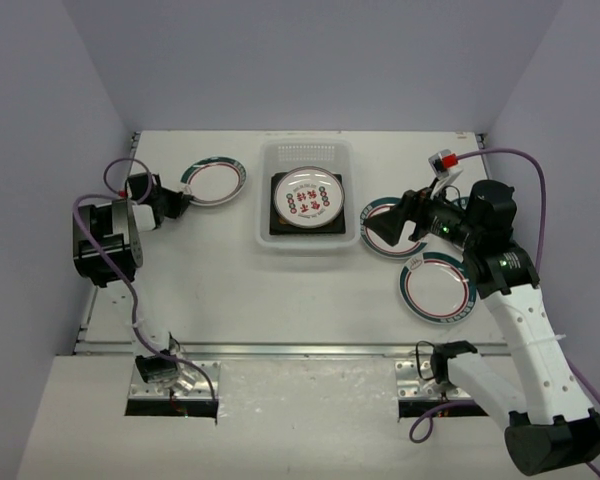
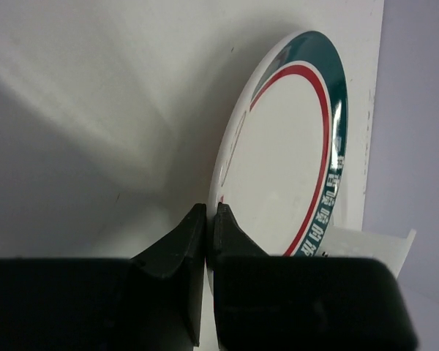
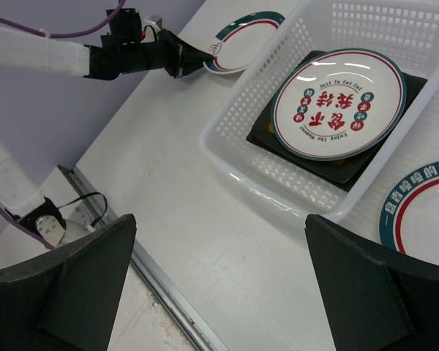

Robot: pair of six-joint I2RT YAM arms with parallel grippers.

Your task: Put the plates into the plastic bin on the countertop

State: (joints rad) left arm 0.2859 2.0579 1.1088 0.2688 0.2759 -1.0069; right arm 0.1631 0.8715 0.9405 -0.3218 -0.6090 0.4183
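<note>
Overhead, the plastic bin (image 1: 263, 215) sits midway along the countertop's (image 1: 230, 290) far edge, holding a red-patterned plate (image 1: 308, 195) on a dark square plate (image 1: 277, 228). Toward the far-left corner the left gripper (image 1: 185, 190) meets the rim of a banded plate (image 1: 215, 180); near the right edge the right gripper (image 1: 390, 228) hovers over a second banded plate (image 1: 378, 208), a third banded plate (image 1: 438, 290) just nearer. At the left wrist, the fingers (image 2: 179, 241) pinch the first plate's rim. From the right wrist, the fingers (image 3: 66, 285) stand wide apart, empty, above the countertop beside the bin.
</note>
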